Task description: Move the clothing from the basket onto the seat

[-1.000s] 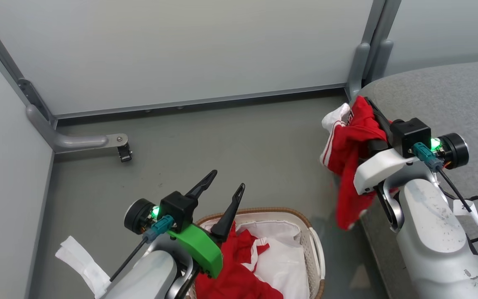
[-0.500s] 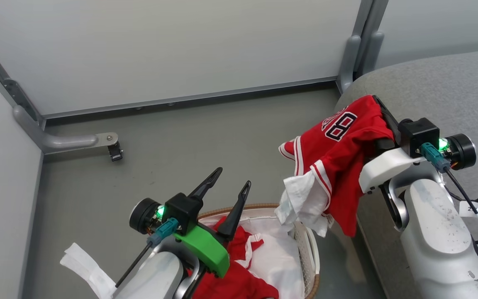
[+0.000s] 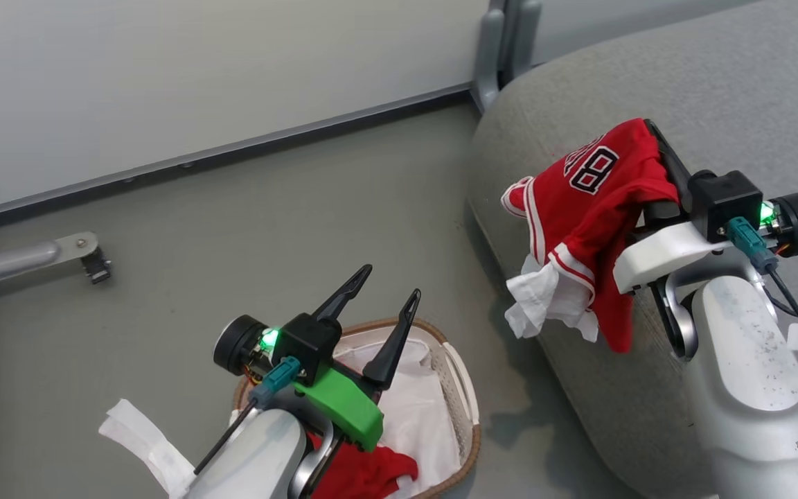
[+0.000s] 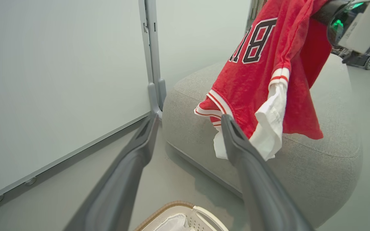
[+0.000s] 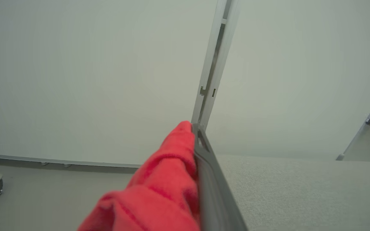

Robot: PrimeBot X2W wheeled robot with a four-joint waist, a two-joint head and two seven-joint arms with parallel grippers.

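You have two pieces of red clothing in play. The first, a red jersey [image 3: 593,187] with black-and-white lettering and white trim stripes, hangs from your right gripper [image 3: 655,135], whose jaws are clamped together on a bunch of its fabric. In the right wrist view the cloth is pressed against the one finger that shows, and the other finger is hidden under it. The jersey drapes in the air over the near rounded edge of the one grey seat [image 3: 717,83], and you cannot tell whether its lower hem touches the cushion. One crumpled white cloth [image 3: 544,301] dangles below the striped hem. The second red garment [image 3: 364,475] lies in the one basket [image 3: 456,378], at its near end, on the white liner [image 3: 413,416]. The basket stands on the grey floor [image 3: 233,229] just beside the seat, not touching it. Your left gripper [image 3: 391,280] hovers above the basket with its jaws spread apart and nothing between them. Its two dark fingers point up and away towards the seat and the hanging jersey. One caster foot [image 3: 94,263] of the wall panel sits on the floor, well apart from the basket.
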